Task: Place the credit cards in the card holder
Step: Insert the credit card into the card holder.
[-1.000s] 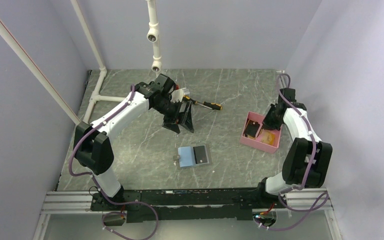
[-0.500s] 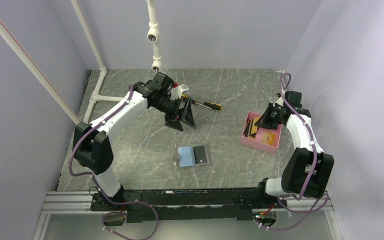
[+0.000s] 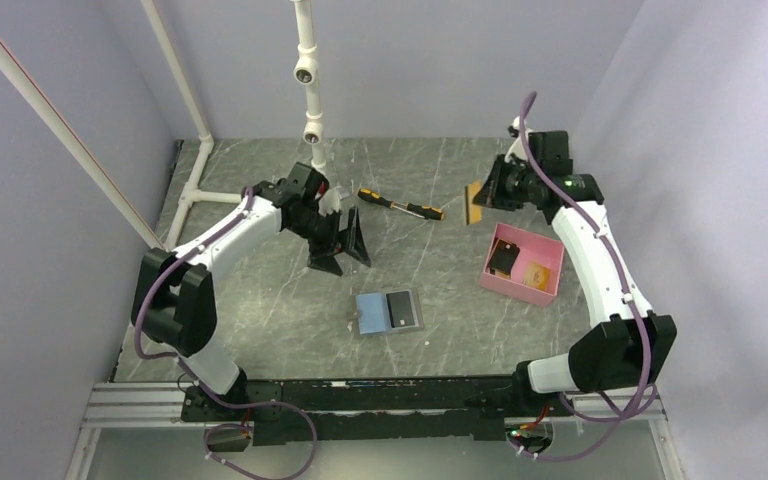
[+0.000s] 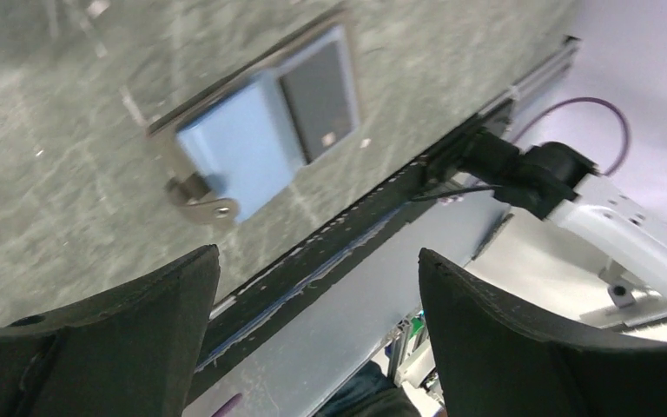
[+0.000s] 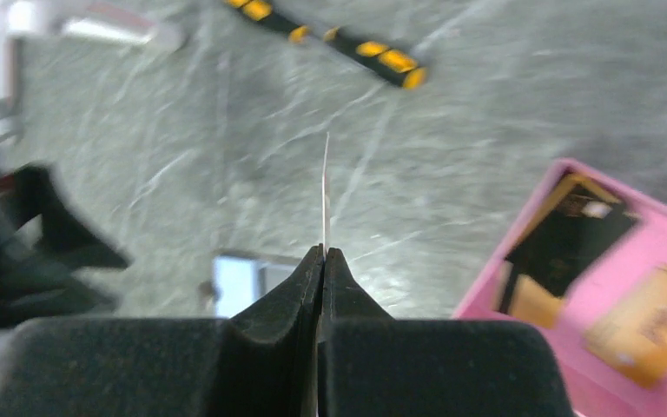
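Your right pincer point(image 3: 482, 197) is pinched tight on one tan credit card point(image 3: 475, 203), held on edge in the air over the far right part of the bench, beyond the pink tray point(image 3: 520, 291), where more credit cards point(image 3: 505, 258), dark and tan, lie. Your left pincer point(image 3: 341, 252) hangs left of the bench's centre with its jaws wide and nothing between them, near the screwdriver point(image 3: 400, 204). You'll see the card holder point(image 3: 388, 313) lying open toward the middle of the bench's near edge, light blue inside, with a dark card point(image 3: 401, 309) on its right half.
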Robot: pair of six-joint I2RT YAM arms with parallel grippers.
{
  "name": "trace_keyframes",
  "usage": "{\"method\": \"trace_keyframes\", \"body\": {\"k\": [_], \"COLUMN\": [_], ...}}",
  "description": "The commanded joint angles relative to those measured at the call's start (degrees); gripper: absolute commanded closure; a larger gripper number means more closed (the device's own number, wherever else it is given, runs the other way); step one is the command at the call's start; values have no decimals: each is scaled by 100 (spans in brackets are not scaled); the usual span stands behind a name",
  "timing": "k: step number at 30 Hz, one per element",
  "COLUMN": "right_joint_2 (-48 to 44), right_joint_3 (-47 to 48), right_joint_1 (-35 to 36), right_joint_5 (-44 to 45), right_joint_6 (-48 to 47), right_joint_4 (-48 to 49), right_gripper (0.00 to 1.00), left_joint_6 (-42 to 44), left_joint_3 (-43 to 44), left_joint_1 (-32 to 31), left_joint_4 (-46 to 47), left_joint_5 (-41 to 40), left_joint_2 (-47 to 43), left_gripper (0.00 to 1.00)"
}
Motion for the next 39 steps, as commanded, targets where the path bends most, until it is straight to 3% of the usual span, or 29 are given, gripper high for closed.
{"method": "trace_keyframes", "body": {"k": [1, 8, 11, 15, 24, 31, 39], "right_joint_2": [-98, -192, -549, -411, 162, 780, 1213], "right_joint_3": [-560, -2145, -3199, -3709, -3955, -3763, -3904], "right_joint_1": [450, 1599, 1657, 1871, 2065, 2063, 2067], "right_joint_5": [-1498, -2532, -2868, -3333, -3094, -3019, -3100], "right_joint_6": [523, 823, 1291, 1393, 1275, 814, 759], "right_joint_4": [446, 1651, 2678, 3224, 3585, 3294, 3783], "right_gripper": [100, 100, 100, 100, 100, 100, 100], "left_joint_6": [-204, -934, -1064, -778, -1167, -1163, -1049], "left_joint_3": [-578, -1891, -1883, -1295, -1425, -1430, -1587], "left_joint_1": [10, -100, -357, -1000, -1514, -1583, -1581], "left_joint_4": [377, 2004, 2106, 1240, 1249, 1207, 1265], "left_joint_5": [-571, -641, -679, -1497, -2403, -2539, -2641], "left_joint_2": [146, 101, 272, 788, 885, 1100, 1219], "left_gripper": [12, 16, 16, 18, 37, 44, 54]}}
